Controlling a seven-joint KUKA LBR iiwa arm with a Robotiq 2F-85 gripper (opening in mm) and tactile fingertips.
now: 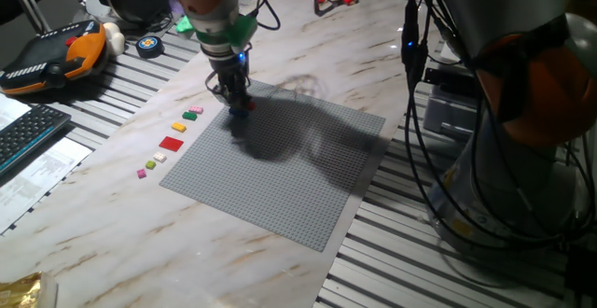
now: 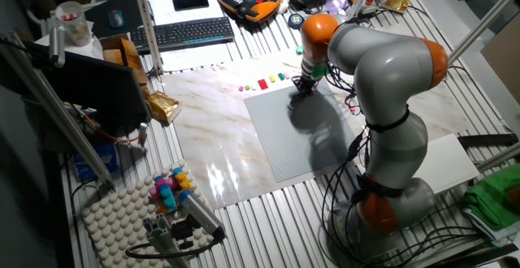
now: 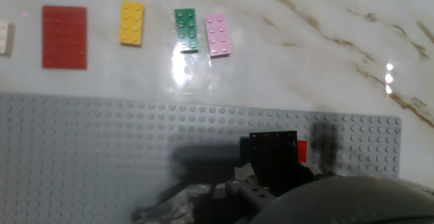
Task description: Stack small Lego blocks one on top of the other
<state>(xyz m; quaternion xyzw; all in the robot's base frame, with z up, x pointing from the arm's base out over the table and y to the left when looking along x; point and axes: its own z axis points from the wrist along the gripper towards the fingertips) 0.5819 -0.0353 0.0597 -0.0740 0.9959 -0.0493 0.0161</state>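
Observation:
My gripper (image 1: 239, 105) (image 2: 304, 88) is down at the far left corner of the big grey studded plate (image 1: 280, 173) (image 2: 296, 142) (image 3: 102, 156). In the hand view the gripper (image 3: 274, 166) appears shut on the blue and red bricks, which sit at plate level. A sliver of the red brick (image 3: 302, 152) shows just right of the black gripper finger. A dark blue edge, the blue brick (image 3: 244, 149), shows just left of it. Both seem to lie under, behind or against the black finger. I cannot tell which.
On the marble beside the plate lie a wider red piece (image 3: 64, 37) (image 1: 171, 143), and small yellow (image 3: 131, 23), green (image 3: 186, 28), pink (image 3: 218, 34) and white (image 3: 3, 37) pieces. A keyboard (image 1: 28, 131) and a pendant (image 1: 51, 56) lie at the left. Cables hang at the right (image 1: 420, 84).

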